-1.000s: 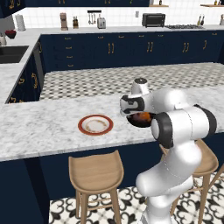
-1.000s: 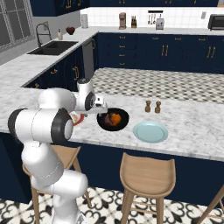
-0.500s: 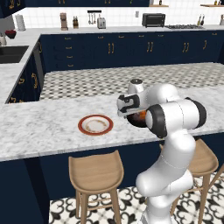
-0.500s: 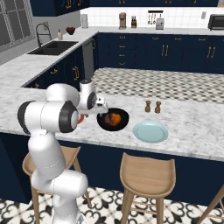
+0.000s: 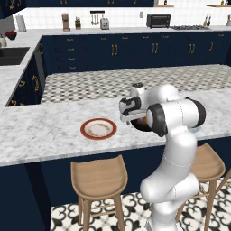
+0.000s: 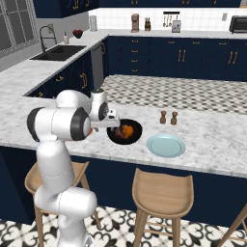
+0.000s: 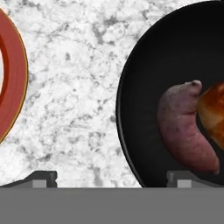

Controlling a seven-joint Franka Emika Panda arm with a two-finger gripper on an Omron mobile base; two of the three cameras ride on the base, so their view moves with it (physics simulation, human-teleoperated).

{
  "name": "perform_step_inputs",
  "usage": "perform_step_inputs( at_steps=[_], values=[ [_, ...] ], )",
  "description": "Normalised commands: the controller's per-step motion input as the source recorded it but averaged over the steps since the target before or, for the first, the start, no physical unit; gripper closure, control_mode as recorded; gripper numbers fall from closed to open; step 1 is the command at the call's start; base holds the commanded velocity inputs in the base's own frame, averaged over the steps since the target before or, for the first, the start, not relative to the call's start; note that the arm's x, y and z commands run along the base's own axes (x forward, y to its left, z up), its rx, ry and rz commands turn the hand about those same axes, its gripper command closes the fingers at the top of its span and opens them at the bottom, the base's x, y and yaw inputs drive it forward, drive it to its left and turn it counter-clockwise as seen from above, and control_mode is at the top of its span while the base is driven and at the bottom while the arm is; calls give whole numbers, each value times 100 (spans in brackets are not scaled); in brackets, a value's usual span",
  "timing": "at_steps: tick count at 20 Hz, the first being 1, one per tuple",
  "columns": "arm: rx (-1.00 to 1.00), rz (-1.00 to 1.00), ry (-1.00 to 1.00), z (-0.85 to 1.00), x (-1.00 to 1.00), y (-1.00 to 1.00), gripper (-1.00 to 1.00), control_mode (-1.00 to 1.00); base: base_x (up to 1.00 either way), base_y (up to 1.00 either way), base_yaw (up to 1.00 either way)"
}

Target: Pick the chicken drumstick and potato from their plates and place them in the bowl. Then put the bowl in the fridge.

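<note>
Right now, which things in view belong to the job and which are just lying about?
Job: potato and chicken drumstick, both in the black bowl; red-rimmed plate; pale blue-green plate; pincer.

Lying about: salt and pepper shakers, toaster, toaster oven, sink, wooden stools.
</note>
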Motion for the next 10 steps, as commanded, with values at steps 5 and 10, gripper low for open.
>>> perform_step_inputs(
  at_steps=[5, 10],
  values=[
    [0, 1, 2, -14, 2, -2, -100, -100, 0, 0, 0],
    [0, 1, 1, -22, 2, -5, -100, -100, 0, 0, 0]
  ],
)
